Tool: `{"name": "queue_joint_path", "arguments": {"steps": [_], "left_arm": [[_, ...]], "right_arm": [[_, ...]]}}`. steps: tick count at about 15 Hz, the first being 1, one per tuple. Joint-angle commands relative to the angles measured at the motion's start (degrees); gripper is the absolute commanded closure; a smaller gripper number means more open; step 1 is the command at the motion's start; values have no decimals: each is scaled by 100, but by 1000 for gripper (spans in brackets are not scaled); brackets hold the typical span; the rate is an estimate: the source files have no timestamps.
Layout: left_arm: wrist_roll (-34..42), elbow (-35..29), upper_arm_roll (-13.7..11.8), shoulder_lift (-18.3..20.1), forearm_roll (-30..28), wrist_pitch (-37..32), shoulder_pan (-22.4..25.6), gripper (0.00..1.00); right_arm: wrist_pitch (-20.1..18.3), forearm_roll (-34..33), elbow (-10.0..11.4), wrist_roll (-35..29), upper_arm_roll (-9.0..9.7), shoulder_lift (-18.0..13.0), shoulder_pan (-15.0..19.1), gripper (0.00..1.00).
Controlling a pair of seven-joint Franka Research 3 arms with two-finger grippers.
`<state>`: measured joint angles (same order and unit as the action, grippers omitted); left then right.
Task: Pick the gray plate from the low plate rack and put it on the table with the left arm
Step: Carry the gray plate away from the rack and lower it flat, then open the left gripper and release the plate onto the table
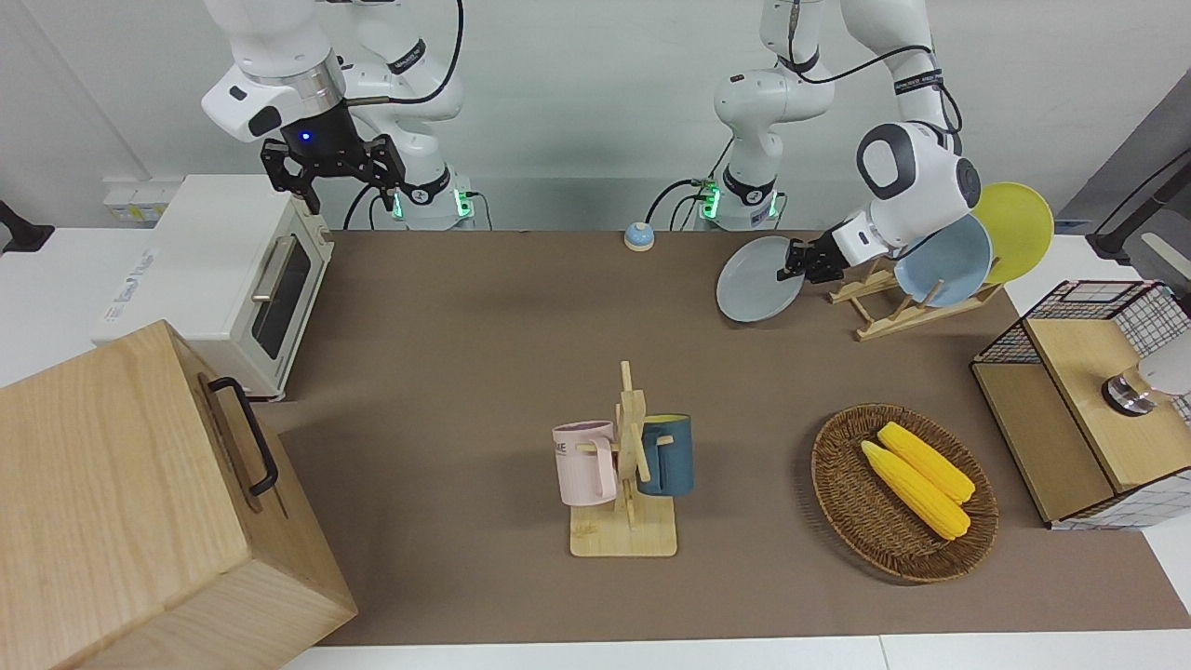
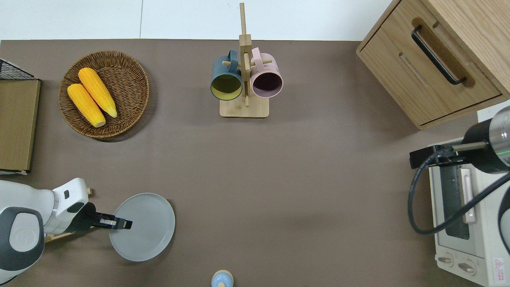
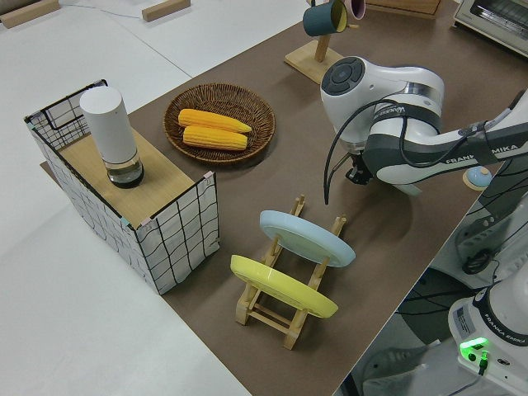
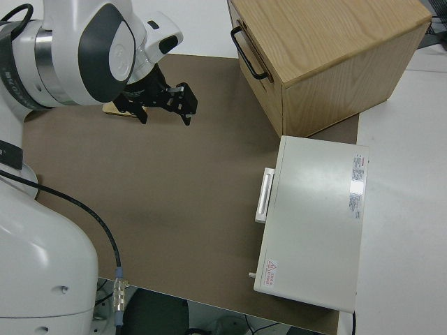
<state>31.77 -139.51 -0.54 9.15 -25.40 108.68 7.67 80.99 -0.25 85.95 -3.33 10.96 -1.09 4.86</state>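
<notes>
My left gripper (image 1: 791,263) (image 2: 124,224) is shut on the rim of the gray plate (image 1: 756,281) (image 2: 145,228). The plate lies nearly flat, slightly tilted, out of the low plate rack (image 1: 916,305) (image 3: 285,318) and over bare table (image 1: 521,326) beside the rack, on its side toward the right arm's end. I cannot tell whether the plate touches the mat. The rack still holds a sky-blue plate (image 1: 944,261) (image 3: 307,238) and a yellow plate (image 1: 1019,228) (image 3: 283,286). In the left side view the arm hides the gray plate. The right gripper (image 1: 346,186) (image 4: 164,105) is parked and open.
A mug stand (image 1: 628,465) with a pink and a dark blue mug stands mid-table. A wicker basket (image 1: 837,484) holds two corn cobs. A wire-framed shelf (image 1: 1070,419), a toaster oven (image 1: 233,279), a wooden cabinet (image 1: 121,502) and a small blue bell (image 1: 638,236) ring the table.
</notes>
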Motion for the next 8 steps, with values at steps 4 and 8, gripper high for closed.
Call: {"name": "queue_joint_path", "arguments": {"steps": [4,8], "left_arm": [[40,-94,-16,-9,17,223,-195,529],[-30,73,-8,-1,218,197,-196,5]], "right_arm": [[-83,43,-35,-1,38,-14,41,11],[-83,43,-35,-1,29,-14,41,13]]}}
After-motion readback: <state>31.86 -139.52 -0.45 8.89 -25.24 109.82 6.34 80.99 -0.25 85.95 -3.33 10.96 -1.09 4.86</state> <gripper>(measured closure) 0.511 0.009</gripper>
